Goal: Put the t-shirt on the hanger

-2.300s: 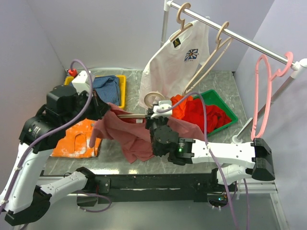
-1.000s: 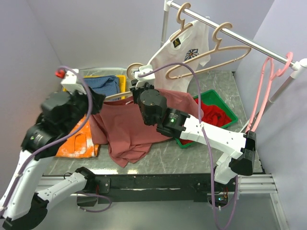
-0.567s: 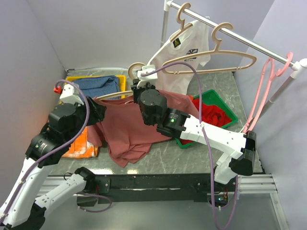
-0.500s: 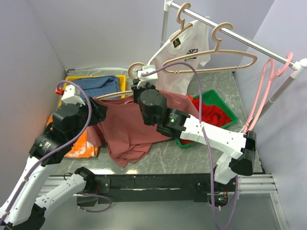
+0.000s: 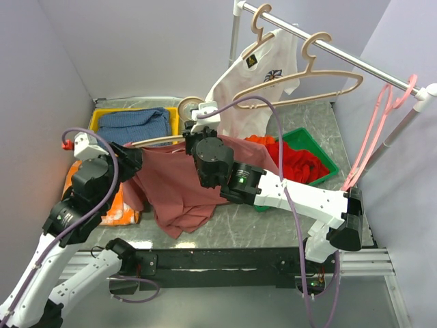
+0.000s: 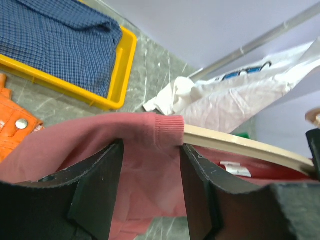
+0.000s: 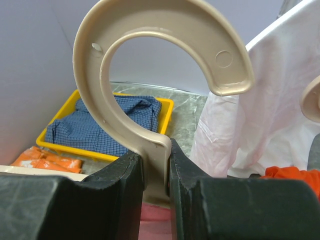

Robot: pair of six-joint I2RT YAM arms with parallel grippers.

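The dusty-rose t-shirt hangs over the light wooden hanger, its lower part lying on the table. My right gripper is shut on the hanger's neck, just under the rounded hook; in the right wrist view both fingers press the neck. My left gripper is at the hanger's left end, open. In the left wrist view the ribbed collar lies across the gap between its fingers, and the bare hanger arm runs off to the right.
A yellow tray with a blue checked cloth stands at the back left, an orange garment in front of it. A green bin holds red-orange garments. On the rail hang a white logo t-shirt, a bare wooden hanger and a pink hanger.
My left gripper has opened, letting go of the shirt, and that arm has dropped back to the left. The right gripper has carried the hanger slightly left with the shirt on it.
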